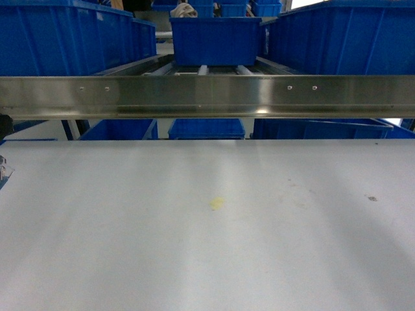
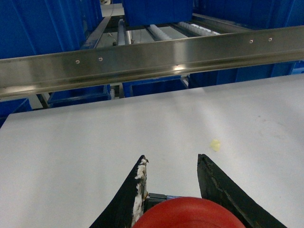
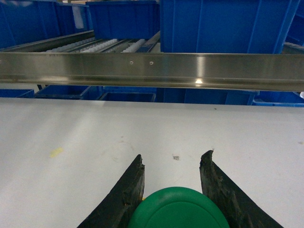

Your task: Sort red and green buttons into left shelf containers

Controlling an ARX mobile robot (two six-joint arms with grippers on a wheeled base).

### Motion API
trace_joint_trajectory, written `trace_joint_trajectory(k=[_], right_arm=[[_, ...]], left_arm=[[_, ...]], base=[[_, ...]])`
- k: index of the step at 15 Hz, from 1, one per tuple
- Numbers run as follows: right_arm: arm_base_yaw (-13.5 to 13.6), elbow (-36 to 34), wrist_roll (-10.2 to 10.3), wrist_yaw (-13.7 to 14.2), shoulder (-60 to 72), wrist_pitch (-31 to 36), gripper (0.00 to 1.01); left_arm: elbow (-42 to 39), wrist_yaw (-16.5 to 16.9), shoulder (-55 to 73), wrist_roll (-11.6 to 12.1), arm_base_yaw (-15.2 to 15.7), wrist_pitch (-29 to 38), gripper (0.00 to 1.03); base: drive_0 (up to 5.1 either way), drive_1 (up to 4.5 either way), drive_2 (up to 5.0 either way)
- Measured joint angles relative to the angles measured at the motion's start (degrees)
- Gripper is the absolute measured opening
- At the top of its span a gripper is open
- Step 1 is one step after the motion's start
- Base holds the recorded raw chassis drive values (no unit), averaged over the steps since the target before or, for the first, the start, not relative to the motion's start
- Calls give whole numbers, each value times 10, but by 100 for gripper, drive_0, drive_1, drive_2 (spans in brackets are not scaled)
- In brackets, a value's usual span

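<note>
Left gripper (image 2: 171, 166): clamped on red button (image 2: 187, 213). Right gripper (image 3: 172, 164): clamped on green button (image 3: 178, 211). Both above bench (image 1: 207, 246). Left shelf bin (image 1: 65, 35) behind steel rail (image 1: 207, 96). Risk: catching the rail on lift, dislodging a button.

The right claw (image 3: 172, 164) sits low in the picture, its two dark fingers (image 3: 126, 192) closed on either side of a green button (image 3: 178, 209) whose round cap fills the gap between them. Beyond the fingertips lies the pale grey surface (image 3: 95, 128), bearing a yellowish scrap (image 3: 56, 152) off to the left and a small dark speck (image 3: 175, 157) near the middle. Across the back runs a shiny metal rail (image 3: 152, 70), with roller tracks (image 3: 102, 45) and blue bins (image 3: 223, 26) behind and below it.
</note>
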Motion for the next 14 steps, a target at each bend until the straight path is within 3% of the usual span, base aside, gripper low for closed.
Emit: trace_joint_trajectory(k=[14], right_arm=[[0,0,0,0,0,-1,31]], left_arm=[[0,0,0,0,0,0,28]], base=[[-492,232,260]])
